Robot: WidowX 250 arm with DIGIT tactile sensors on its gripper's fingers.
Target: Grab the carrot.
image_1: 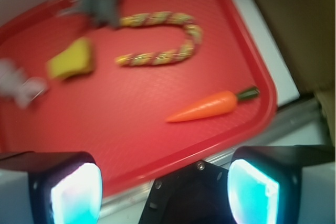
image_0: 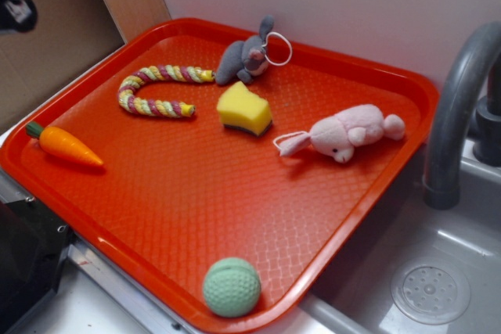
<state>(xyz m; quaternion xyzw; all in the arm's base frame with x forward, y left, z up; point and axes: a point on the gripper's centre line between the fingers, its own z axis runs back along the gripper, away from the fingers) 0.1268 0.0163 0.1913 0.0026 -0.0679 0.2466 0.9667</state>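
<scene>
Red plastic tray (image_0: pixel 196 217) with a waffle texture took up most of the exterior shot, sitting next to a grey sink (image_0: pixel 438 287) with a curved faucet (image_0: pixel 454 107), white wall behind it.

Going left to right on the tray: the carrot (image_0: pixel 64 144) was right up against the left rim, lying flat, green stub pointing to the back-left and the tip pointing toward the middle. Nothing was touching it. Next came the striped rope toy (image_0: pixel 156 91), bent in a U shape, well apart from the carrot. Then a grey plush bunny (image_0: pixel 246 56) near the back edge with a white ring on it, and just in front of that a yellow sponge (image_0: pixel 244 109). A green ball (image_0: pixel 232 287) sat at the front rim. Farthest right was a pink plush animal (image_0: pixel 348 132) lying on its side.

The gripper (image_1: pixel 163 187) was up high and off the tray, only a bit of the arm showing in the top-left corner of the exterior view. In the wrist view (kinda blurry) its two fingers (image_1: pixel 73 187) were spread wide apart with nothing between them, and the carrot lay past them near the tray's edge.
</scene>
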